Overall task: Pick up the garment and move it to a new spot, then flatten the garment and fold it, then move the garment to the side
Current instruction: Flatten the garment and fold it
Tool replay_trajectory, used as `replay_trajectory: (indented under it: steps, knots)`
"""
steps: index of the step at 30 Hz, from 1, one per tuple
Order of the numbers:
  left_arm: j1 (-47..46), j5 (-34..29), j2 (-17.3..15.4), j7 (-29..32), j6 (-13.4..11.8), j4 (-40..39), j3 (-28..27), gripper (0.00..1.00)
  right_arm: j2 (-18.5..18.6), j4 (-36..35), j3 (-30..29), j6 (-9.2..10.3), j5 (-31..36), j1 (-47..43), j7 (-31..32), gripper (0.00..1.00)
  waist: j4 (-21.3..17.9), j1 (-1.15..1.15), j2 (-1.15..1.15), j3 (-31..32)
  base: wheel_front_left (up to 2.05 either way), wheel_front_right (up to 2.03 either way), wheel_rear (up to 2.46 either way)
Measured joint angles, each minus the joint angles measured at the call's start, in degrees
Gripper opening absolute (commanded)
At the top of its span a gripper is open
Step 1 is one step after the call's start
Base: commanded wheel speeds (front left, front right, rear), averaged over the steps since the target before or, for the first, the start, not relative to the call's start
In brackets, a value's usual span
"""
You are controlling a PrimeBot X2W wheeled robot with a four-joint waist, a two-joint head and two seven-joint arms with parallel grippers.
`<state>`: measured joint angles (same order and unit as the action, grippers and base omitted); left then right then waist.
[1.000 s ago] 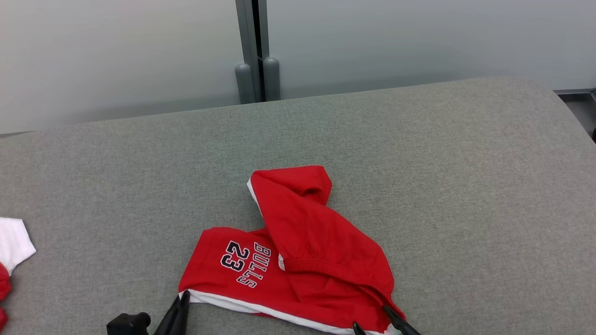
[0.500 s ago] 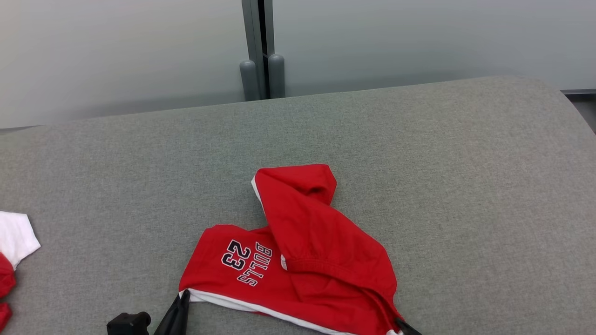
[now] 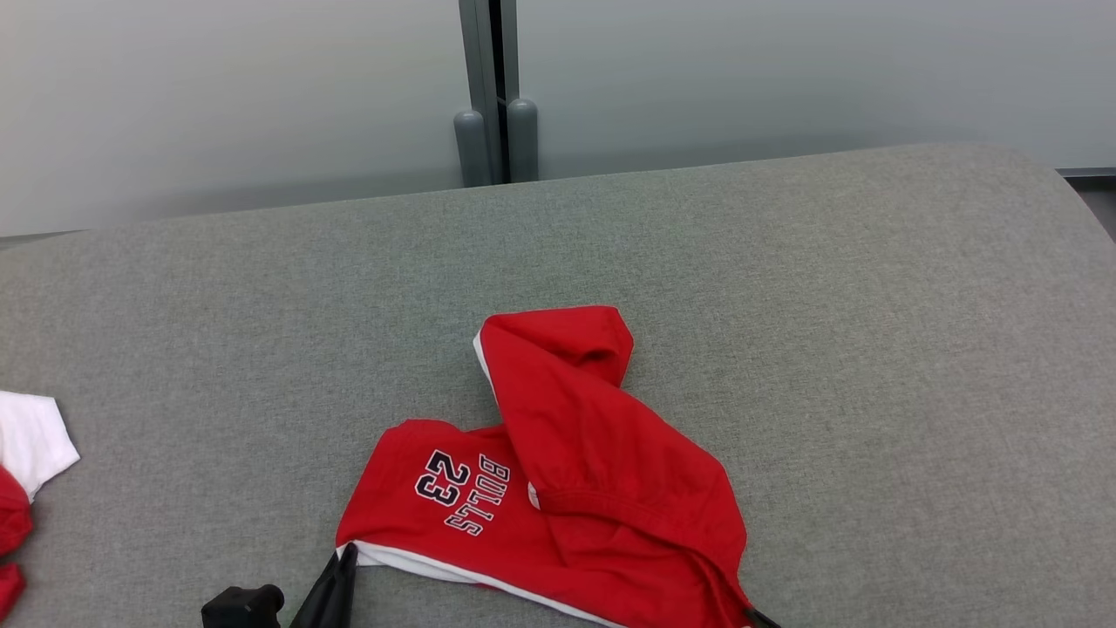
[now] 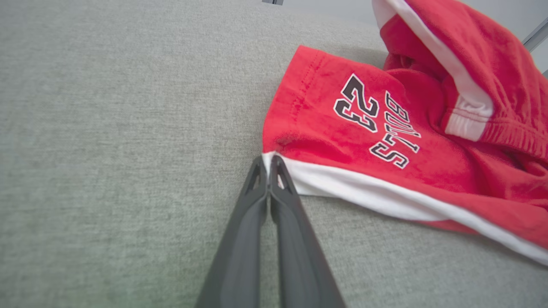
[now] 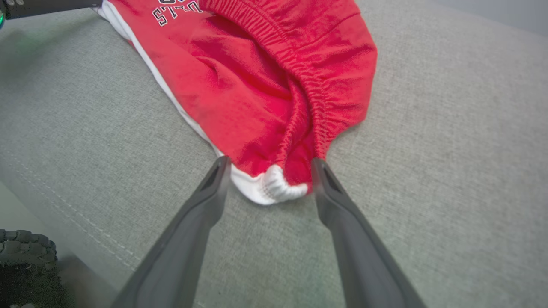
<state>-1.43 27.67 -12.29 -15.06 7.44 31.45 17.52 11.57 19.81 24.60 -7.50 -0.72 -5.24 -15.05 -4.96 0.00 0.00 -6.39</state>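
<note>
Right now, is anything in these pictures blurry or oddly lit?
Head view: soft, even light, no glare, only a faint shadow under the shorts. Left wrist view: the print is crisp, the left claw softens toward the bottom edge. Right wrist view: the right claw and the lower left corner look soft.

Garment (image 3: 575, 488) on padded surface (image 3: 785, 305), toward front edge
Left gripper (image 4: 268, 160) at near-left corner, right gripper (image 5: 269, 164) astride near-right corner — other clothing (image 3: 30, 445) far left, well apart.

White cloth (image 3: 33, 439) lies on grey padded surface (image 3: 872, 305).
</note>
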Motion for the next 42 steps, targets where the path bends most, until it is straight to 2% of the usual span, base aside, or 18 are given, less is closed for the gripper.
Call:
replay_trajectory:
  steps: [6,9,17,19,20,21,27,34,42]
  knots:
    - [0.0,0.1,0.0,0.0,0.0,0.1,0.1,0.00,0.0,1.3,-0.6,0.00,1.4,0.1,0.0,0.72,0.2,0.00,0.00,0.0,0.00,0.00,0.00]
    - [0.0,0.1,0.0,0.0,0.0,0.2,0.2,0.00,0.0,2.1,-1.0,0.01,1.7,0.1,0.0,0.49,0.4,0.00,-0.01,0.0,0.00,0.00,0.00]
    - [0.0,0.3,0.0,0.0,0.0,0.4,0.3,0.00,-0.3,5.3,-0.2,0.01,3.5,1.4,0.8,0.44,1.0,0.00,-0.01,0.0,0.00,0.00,0.00]
    - [0.0,0.3,0.0,0.0,0.0,0.4,0.3,0.00,-0.4,5.8,0.4,0.01,3.7,1.9,1.2,0.39,1.1,0.00,-0.01,0.0,0.00,0.00,0.00]
    - [0.0,0.3,0.0,0.0,0.0,0.4,0.3,0.00,-0.4,6.0,0.8,0.02,3.7,2.3,1.2,0.26,1.2,0.00,-0.01,0.0,0.00,0.00,0.00]
    - [0.0,0.3,0.0,0.0,0.0,0.4,0.3,0.00,-0.4,6.2,1.2,0.02,3.7,2.8,1.3,0.00,1.2,0.00,-0.01,0.0,0.00,0.00,0.00]
    - [-0.2,0.3,0.0,0.0,0.0,-0.4,-0.4,0.00,-0.3,3.0,1.9,0.00,0.7,3.9,0.4,0.00,1.4,0.00,-0.01,0.9,0.00,0.00,0.00]
    - [-2.2,-0.6,-0.1,0.0,0.0,-4.4,-3.3,0.00,0.2,-6.9,0.2,0.00,-5.9,6.8,0.1,0.00,1.7,0.00,-0.01,3.1,0.00,0.00,0.00]
    - [-8.2,-2.0,-2.2,0.0,0.0,-9.9,-6.8,0.00,-0.2,-13.1,-3.1,0.00,-12.5,13.4,0.1,0.00,2.5,0.00,-0.01,5.3,0.00,0.00,0.00]
